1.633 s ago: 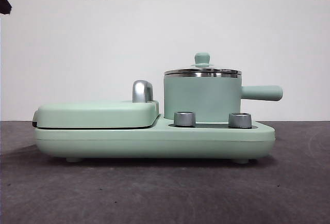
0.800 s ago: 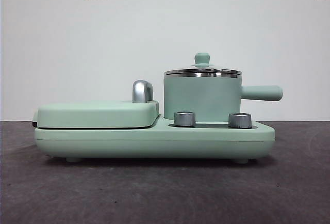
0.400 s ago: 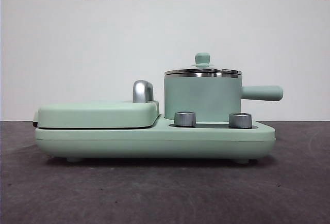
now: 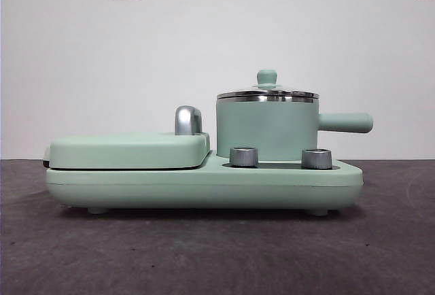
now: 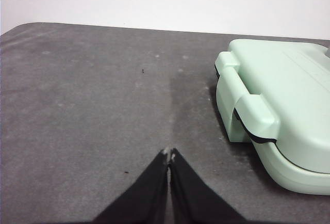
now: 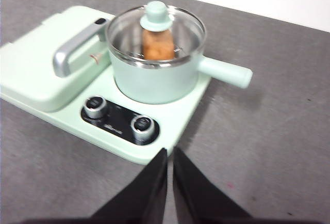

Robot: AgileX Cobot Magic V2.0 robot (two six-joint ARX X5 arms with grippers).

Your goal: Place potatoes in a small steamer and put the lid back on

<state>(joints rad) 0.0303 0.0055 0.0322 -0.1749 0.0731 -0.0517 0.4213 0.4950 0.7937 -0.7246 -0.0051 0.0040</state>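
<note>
Left gripper [image 5: 169, 154]: jaws pressed together tip to tip, holding nothing, poised above bare dark tabletop [image 5: 93, 105], near the hinged end of the flat griddle cover [image 5: 289, 95] but apart from it. Right gripper [image 6: 169, 152]: jaws likewise closed, a hairline gap between them, empty, hanging over the table just in front of the appliance's control panel. Neither arm visible in the front view.

Across the front view, from the left: flat mint-green griddle cover [image 4: 129, 149] lying shut on the appliance base [image 4: 204, 186]; chrome handle [image 4: 188, 119] rising behind its right end; then two steel knobs [image 4: 243, 156] side by side on the base front. Behind the knobs, upright on the base's right half, small steamer [image 4: 266, 128], its straight handle pointing right. Seated level on the steel rim, lid [image 4: 266, 93], knob up.

Seen from the right wrist through the glass of the lid [image 6: 156, 28]: potatoes [image 6: 157, 46], an orange-brown lump, inside the small steamer [image 6: 154, 79], partly hidden by the lid knob.
</note>
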